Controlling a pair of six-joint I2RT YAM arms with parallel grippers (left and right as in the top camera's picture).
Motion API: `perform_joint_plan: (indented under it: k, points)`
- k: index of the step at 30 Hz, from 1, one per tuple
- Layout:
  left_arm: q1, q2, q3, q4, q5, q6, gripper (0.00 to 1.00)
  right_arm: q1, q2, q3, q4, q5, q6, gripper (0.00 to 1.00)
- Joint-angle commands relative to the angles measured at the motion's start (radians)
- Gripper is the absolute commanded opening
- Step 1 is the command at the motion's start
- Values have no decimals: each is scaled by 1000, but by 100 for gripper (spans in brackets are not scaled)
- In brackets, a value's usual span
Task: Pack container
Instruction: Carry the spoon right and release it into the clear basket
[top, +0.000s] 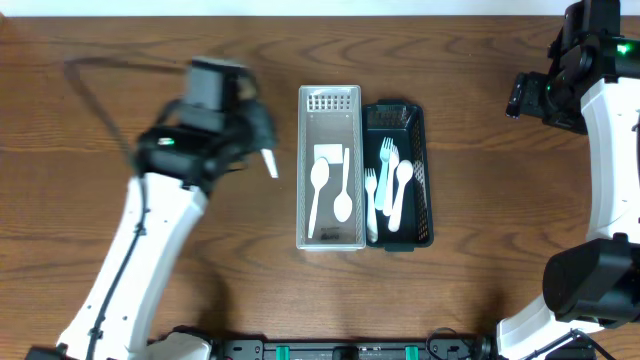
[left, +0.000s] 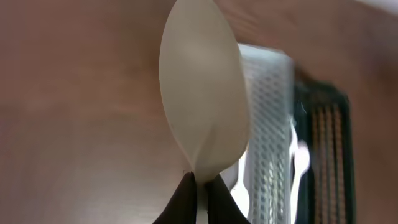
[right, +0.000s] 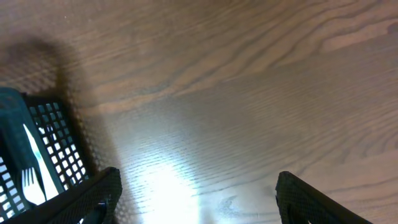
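K: Spoon bowl first. On the left wrist camera a white spoon fills the near field, bowl up, neck down between the fingertips.

M: Grip?

K: The left gripper is pressed together on the spoon's neck, both dark fingers touching it. From overhead, the same left gripper hangs over bare wood just left of the containers, and the spoon pokes out below it, off the table.

M: Behind the spoon?

K: Blurred, but the clear tray shows past the bowl, with the dark green basket beyond it.

M: Layout from above?

K: The clear tray and dark green basket sit side by side, long walls touching, at the middle of the table. Two spoons lie in the tray. The basket holds white forks and one more white piece; its shape I cannot tell for sure.

M: Other arm?

K: The right gripper has its fingers spread wide, nothing between them, only wood grain below. A corner of the basket shows at its left edge, with a fork inside. Overhead puts that arm at the table's far right, well apart from both containers.
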Motion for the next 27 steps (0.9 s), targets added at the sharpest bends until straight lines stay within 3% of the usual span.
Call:
perform_joint_plan:
  k: [1, 6, 16, 18, 21, 24, 27]
  points:
    - [-111, 72, 26, 5, -80, 274, 6, -9, 8, -5, 3, 3, -6, 83]
    - [-215, 198, 26, 75, -80, 399, 6, -9, 8, -5, 3, 3, -6, 83]
    - [-205, 438, 26, 111, -79, 303, 6, -10, 8, -5, 3, 3, -7, 83]
    - [-206, 446, 26, 109, -80, 304, 26, -9, 8, -5, 3, 3, -7, 84]
    - [-204, 419, 56, 83, -80, 309, 42, -10, 8, -5, 3, 4, -8, 84]
    - [-196, 361, 142, -16, -124, 309, 50, -10, 8, -5, 3, 4, -15, 84]
    - [-152, 283, 239, -159, -301, 308, 58, -10, 8, -5, 2, 8, -15, 84]
